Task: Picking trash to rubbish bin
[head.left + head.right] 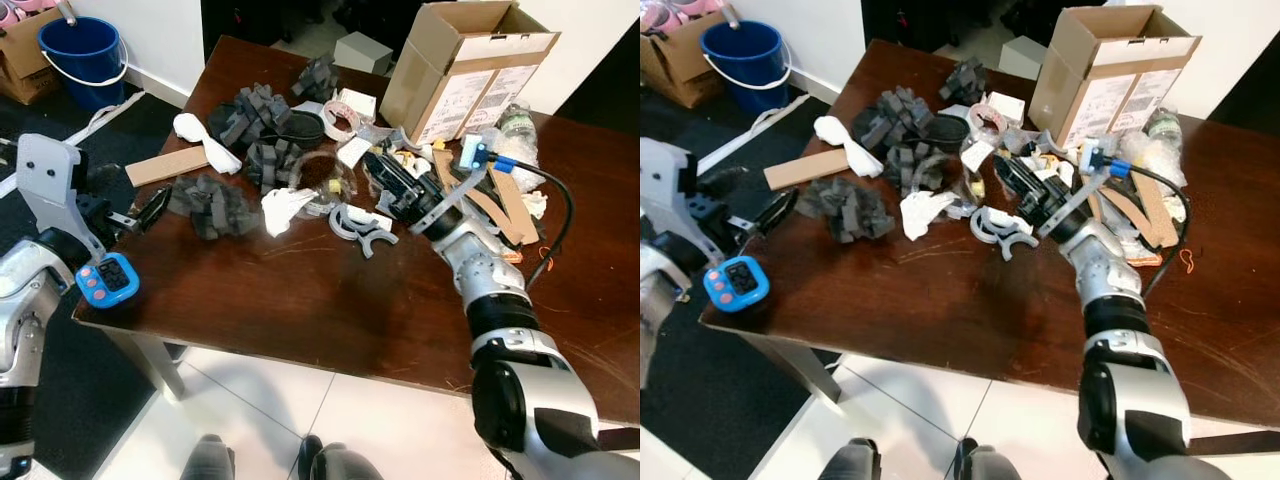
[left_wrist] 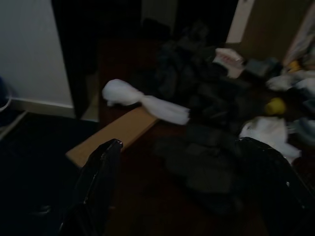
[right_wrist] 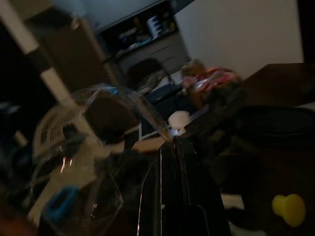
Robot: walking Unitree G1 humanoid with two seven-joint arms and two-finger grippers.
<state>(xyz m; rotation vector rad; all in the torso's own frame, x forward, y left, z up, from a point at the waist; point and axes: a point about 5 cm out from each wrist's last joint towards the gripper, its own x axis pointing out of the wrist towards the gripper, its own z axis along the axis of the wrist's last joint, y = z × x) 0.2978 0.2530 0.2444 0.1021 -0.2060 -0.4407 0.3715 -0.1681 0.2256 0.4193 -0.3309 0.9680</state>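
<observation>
Trash covers the dark wooden table [image 1: 300,300]: dark grey foam chunks [image 1: 212,205], crumpled white paper [image 1: 283,208], a twisted white bag [image 1: 205,140] and clear plastic packaging [image 3: 88,128]. My right gripper [image 1: 378,168] reaches into the middle of the pile. In the right wrist view its fingers [image 3: 172,187] are pressed together, with the edge of the clear packaging pinched at their tips. My left gripper [image 1: 150,208] hovers at the table's left edge beside a foam chunk. Its fingers [image 2: 98,182] are spread apart with nothing between them.
A blue bucket [image 1: 85,55] stands on the floor at the far left. An open cardboard box [image 1: 460,65] lies on the table's far side, with a plastic bottle [image 1: 515,125] beside it. A flat cardboard strip [image 1: 165,165] rests near the left edge. White tiles show below the front edge.
</observation>
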